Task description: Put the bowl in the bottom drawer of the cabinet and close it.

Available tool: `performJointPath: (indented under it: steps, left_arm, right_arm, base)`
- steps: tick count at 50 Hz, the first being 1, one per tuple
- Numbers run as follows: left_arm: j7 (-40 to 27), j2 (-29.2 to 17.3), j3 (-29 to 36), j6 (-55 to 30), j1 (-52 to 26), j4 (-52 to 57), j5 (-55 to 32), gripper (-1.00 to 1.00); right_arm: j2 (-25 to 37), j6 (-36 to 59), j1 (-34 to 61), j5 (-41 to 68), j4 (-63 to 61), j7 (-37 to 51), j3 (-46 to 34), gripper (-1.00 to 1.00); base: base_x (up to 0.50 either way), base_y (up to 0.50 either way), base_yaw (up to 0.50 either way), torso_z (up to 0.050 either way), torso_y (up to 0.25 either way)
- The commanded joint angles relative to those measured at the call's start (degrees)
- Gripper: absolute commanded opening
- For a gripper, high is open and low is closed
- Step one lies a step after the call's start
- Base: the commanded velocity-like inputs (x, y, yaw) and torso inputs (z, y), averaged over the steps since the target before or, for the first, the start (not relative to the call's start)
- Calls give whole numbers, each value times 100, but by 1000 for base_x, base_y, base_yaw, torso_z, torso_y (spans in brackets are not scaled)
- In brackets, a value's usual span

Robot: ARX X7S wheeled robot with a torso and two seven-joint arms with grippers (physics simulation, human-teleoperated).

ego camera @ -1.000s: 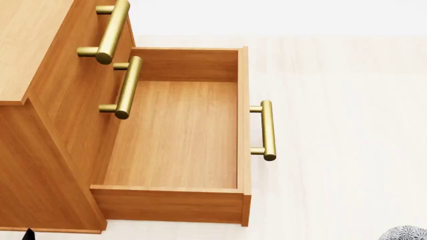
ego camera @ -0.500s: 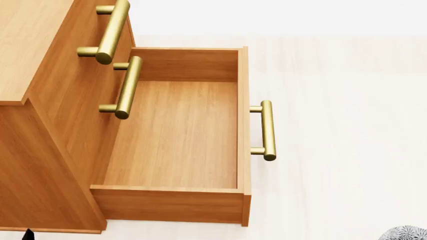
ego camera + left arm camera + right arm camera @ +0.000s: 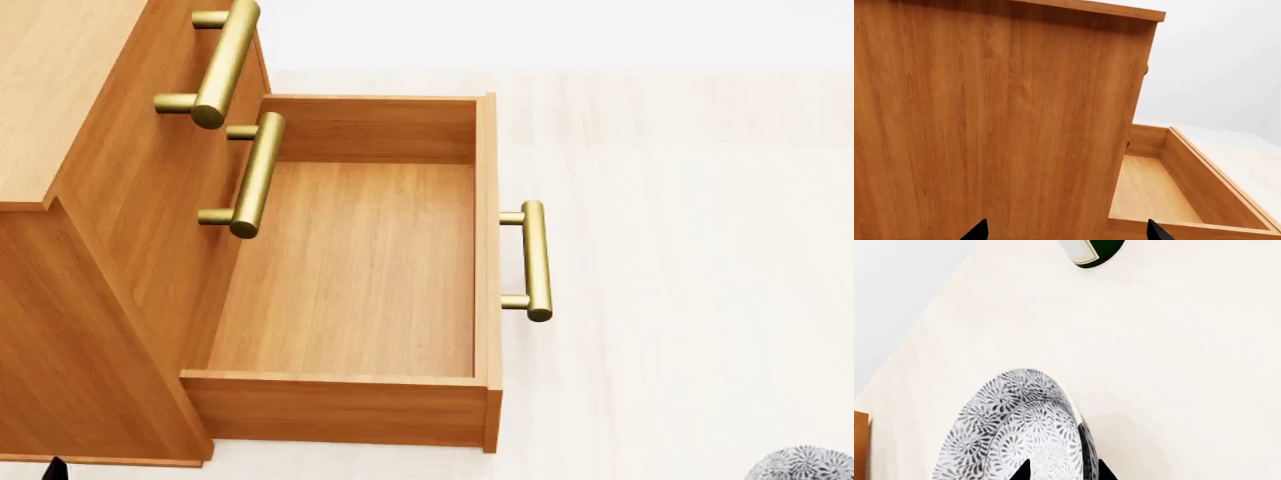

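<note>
left wrist view: the cabinet point(image 3: 1001, 125) fills most of the frame with its plain side panel, and the bottom drawer point(image 3: 1174, 185) stands pulled out past it, its floor bare. two dark tips of the left end effector point(image 3: 1066, 231) show wide apart at the frame edge, spread and holding nothing.

head view: the bottom drawer point(image 3: 354, 270) is fully open with nothing inside, its brass handle point(image 3: 534, 260) pointing right over the pale floor point(image 3: 694, 220). the two upper drawers are shut. only a sliver of the bowl point(image 3: 801, 466) peeks in at the near right corner, well apart from the drawer.

right wrist view: the bowl point(image 3: 1017, 430) sits tilted on edge, and the right end effector point(image 3: 1059, 471) pinches its rim, one tip on each side of the wall. the pale floor lies beyond it.

judgement: opening is done and the bowl looks gripped; carrying it left over the drawer, releasing it inside and pushing the drawer shut all remain.
</note>
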Motion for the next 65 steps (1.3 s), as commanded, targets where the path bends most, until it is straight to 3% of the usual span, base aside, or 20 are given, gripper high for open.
performJointPath:
  steps: [1, 20, 33, 44, 49, 65]
  left_arm:
    - [2, -8, 5, 29, -9, -36, -17, 100]
    - [-30, -34, 21, 42, -6, -20, -23, 100]
    - [-21, -42, 19, 95, 11, -74, -29, 100]
    - [-43, -49, 53, 77, -14, -70, -17, 100]
    - [-55, -58, 62, 69, -14, -56, -21, 100]
    - [-72, -69, 78, 84, -11, -79, -36, 100]
  right_arm:
    - [3, -38, 38, -75, 64, -45, -102, -100]
    - [67, 12, 45, 46, -163, 113, -77, -100]
    - [699, 763, 600, 564, -1213, 1128, -351, -100]
    - [1746, 1638, 1559, 1485, -2098, 2781, -571, -100]
    - [1949, 1792, 2482, 2814, -1921, 3528, -854, -100]
    - [1667, 1727, 4379, 4461, -1073, 4445, -2064, -100]
  base:
    - [0, 0, 0, 0, 0]
    - [0, 0, 0, 0, 0]
    - [0, 0, 0, 0, 0]
    - [0, 0, 0, 0, 1]
    - [0, 0, 0, 0, 0]
    - [0, 0, 0, 0, 0]
